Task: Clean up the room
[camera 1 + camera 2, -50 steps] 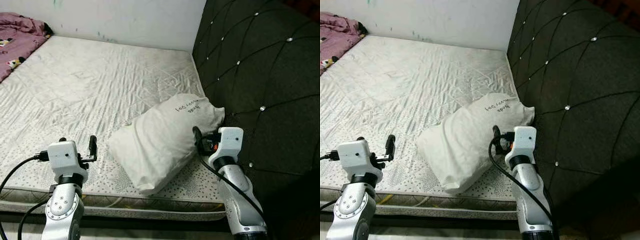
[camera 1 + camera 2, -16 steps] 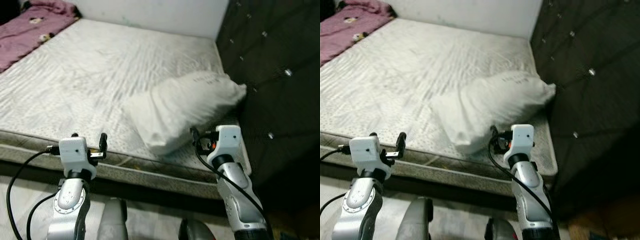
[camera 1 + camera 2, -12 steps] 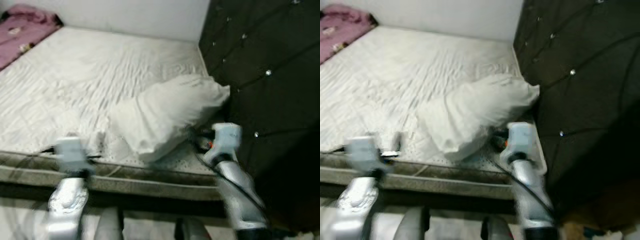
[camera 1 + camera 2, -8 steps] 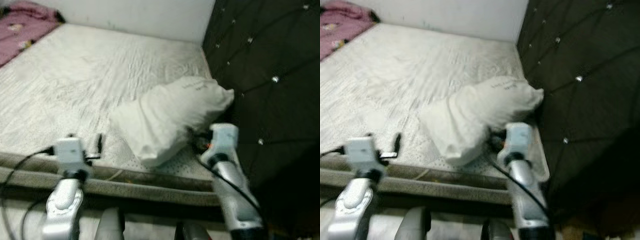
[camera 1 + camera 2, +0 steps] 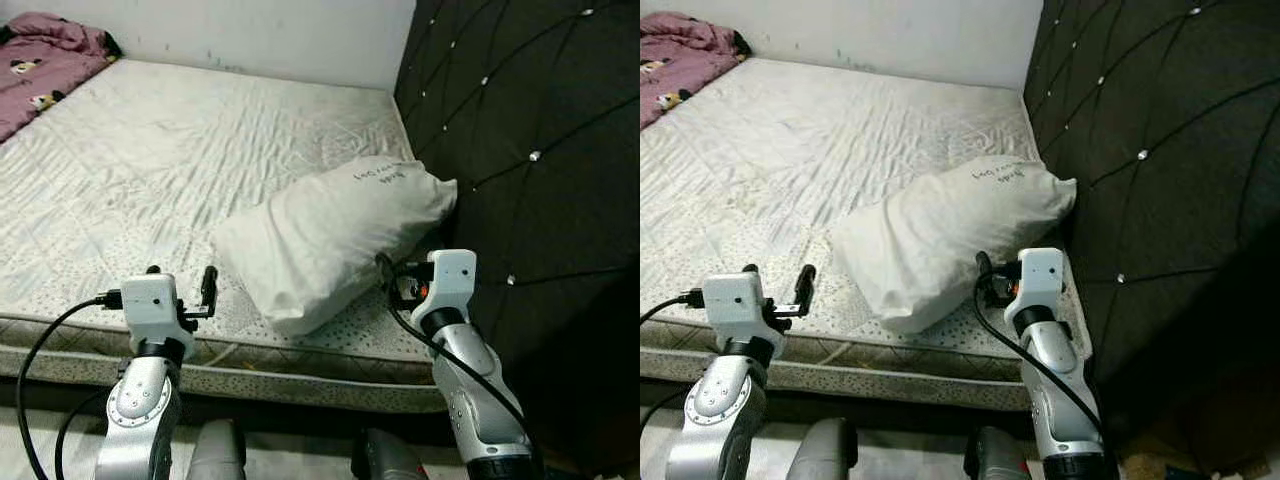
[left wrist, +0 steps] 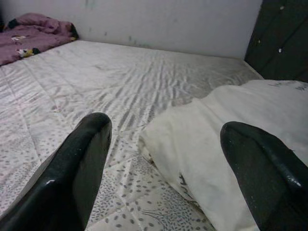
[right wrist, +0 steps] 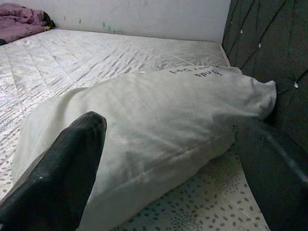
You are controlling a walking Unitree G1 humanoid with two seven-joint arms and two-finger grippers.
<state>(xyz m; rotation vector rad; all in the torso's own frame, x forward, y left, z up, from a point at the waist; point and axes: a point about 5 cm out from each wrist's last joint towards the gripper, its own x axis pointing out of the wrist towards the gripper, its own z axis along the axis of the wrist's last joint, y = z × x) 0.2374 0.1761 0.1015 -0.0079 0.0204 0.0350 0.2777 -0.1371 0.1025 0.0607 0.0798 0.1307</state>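
A white pillow (image 5: 330,235) with small dark writing lies on the bare mattress (image 5: 150,170), its far end against the dark tufted headboard (image 5: 520,130). My left gripper (image 5: 185,285) hovers open over the mattress's front edge, left of the pillow. In the left wrist view the left gripper (image 6: 166,130) has nothing between its fingers, and the pillow (image 6: 240,130) lies ahead to one side. My right gripper (image 5: 395,280) is open by the pillow's near right corner. In the right wrist view the right gripper (image 7: 173,134) faces the pillow (image 7: 159,106) at close range, with its left finger in front of it.
A crumpled pink blanket (image 5: 40,60) sits at the mattress's far left corner by the white wall (image 5: 250,30). The mattress's front edge (image 5: 300,375) runs just below my grippers. My own legs (image 5: 215,455) stand on the floor beneath it.
The whole view swung and blurred as the camera moved, then settled closer to the bed. The pillow lies as before, and both grippers stay open but lower than before.
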